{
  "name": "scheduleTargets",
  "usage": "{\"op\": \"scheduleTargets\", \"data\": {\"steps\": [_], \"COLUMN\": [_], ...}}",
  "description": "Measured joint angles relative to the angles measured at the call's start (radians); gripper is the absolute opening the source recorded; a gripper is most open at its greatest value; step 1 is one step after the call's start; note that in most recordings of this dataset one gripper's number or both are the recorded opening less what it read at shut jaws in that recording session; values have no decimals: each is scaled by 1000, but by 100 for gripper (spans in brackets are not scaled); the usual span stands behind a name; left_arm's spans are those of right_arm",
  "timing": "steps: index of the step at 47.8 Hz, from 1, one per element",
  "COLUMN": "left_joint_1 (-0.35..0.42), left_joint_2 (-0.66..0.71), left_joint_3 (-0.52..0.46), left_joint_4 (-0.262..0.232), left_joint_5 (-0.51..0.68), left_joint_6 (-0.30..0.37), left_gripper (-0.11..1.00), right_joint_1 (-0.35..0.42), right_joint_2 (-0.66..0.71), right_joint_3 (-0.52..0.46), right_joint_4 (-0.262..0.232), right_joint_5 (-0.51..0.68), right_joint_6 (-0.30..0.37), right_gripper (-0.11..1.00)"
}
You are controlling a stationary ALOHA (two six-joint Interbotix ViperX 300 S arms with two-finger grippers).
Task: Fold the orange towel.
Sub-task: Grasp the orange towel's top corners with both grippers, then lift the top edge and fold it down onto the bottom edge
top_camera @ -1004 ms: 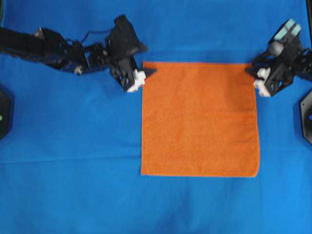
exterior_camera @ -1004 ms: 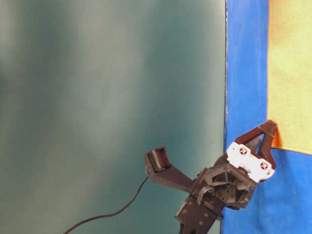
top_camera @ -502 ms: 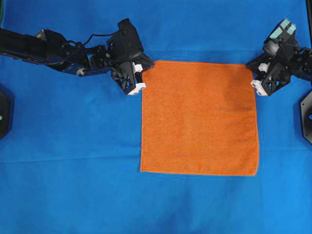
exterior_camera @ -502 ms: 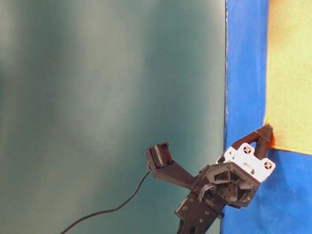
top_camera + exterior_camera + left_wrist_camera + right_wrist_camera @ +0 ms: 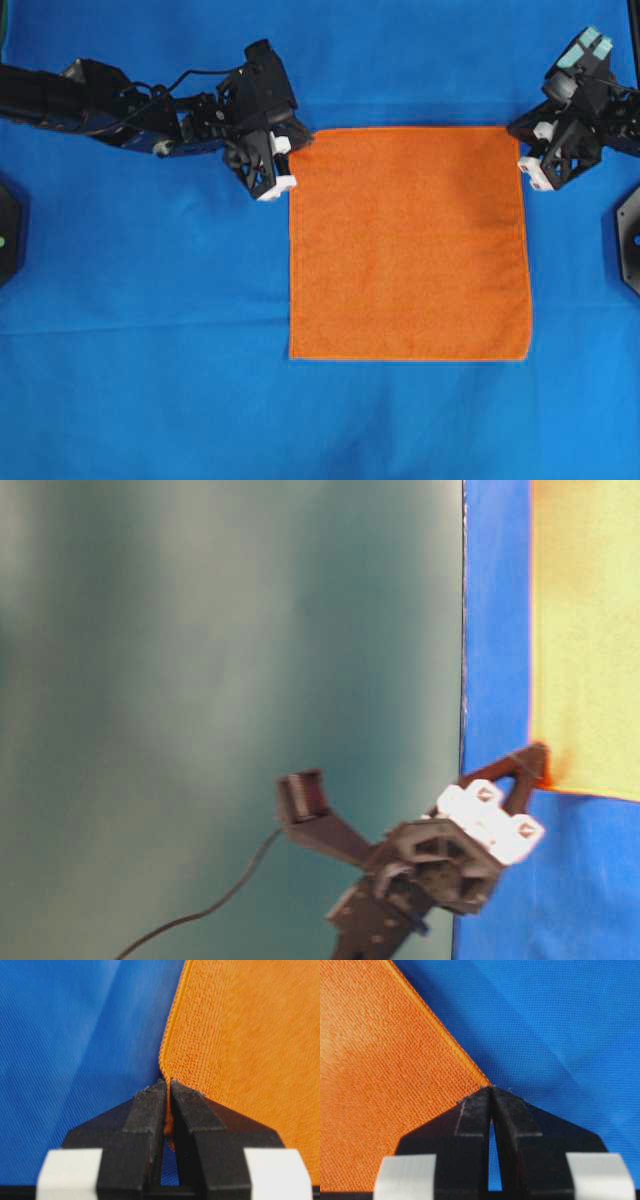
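Orange towel (image 5: 408,242) corners newly claw-pinched

Open blue worktop (image 5: 150,380) on every side of the orange towel (image 5: 408,240), near half unobstructed, left tool (image 5: 298,143) and right tool (image 5: 517,133) occupying the far corners, dark mounts (image 5: 628,238) at both side edges

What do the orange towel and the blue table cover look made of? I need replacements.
Orange towel: apparently microfibre or terry, matte, judging by its fine looped ribbed pile and stitched hem. Blue cover: seemingly thin woven fabric with a slight sheen, showing a fine diagonal weave and soft wrinkles.
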State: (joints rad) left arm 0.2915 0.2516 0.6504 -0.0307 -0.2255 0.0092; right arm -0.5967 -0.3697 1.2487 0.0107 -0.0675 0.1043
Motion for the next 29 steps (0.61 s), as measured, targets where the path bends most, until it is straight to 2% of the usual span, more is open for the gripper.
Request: {"op": "scheduleTargets", "data": {"steps": [8,18,23,29], "left_joint_1": [0,-12,-31,-66], "left_joint_2": [-38,-38,-43,-60], "left_joint_3": [0,0,-2,0], "left_joint_4": [0,0,0,0], "left_joint_5": [12,25,44,69], "left_joint_6": [3,-5,-9,-9], "left_gripper": [1,1,1,1], "right_joint_1": [0,5,41,112], "right_joint_2": [-98,-133,-143,-175], "right_joint_3": [-3,-3,-5,-5], "right_joint_4": [0,0,2,2], "right_joint_5": [75,94,121,186], "right_joint_6": [0,2,26,87], "right_gripper": [1,1,1,1]}}
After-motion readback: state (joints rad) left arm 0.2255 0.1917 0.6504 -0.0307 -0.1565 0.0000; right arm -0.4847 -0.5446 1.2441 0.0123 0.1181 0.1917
